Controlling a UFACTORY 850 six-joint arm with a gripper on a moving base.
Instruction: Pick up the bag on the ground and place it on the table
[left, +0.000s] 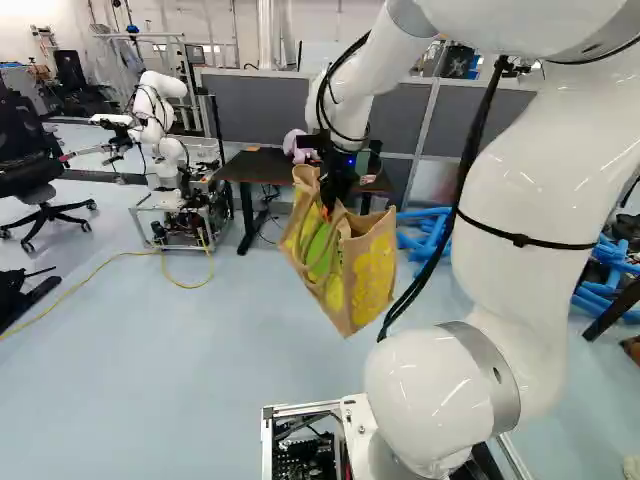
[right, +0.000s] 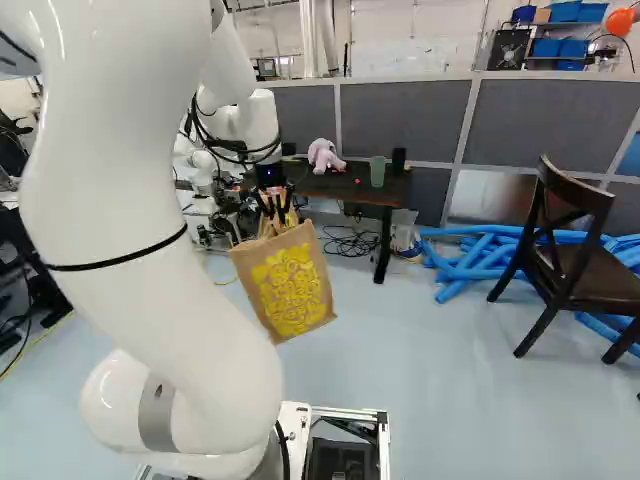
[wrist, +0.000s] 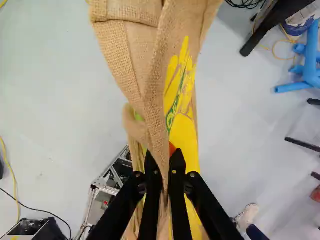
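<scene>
The end effector (left: 327, 209) pinches the burlap bag (left: 368, 275) by its upper cloth above the floor (left: 190, 370), its inside hidden.

Bag (left: 370, 285): tan with yellow print, tilted, hanging from the end effector (left: 327, 208) above the floor (left: 150, 380)
Table (left: 252, 166): dark-topped, far, beyond the bag
Pink soft object (left: 296, 146): on the table
Arm (left: 535, 170): white, near, right
Another robot (left: 158, 115): white, far left
Office chair (left: 20, 150): black, at the left edge
Blue tubes (left: 424, 236): far, right of the bag
Yellow cable (left: 92, 272): on the floor, left
</scene>
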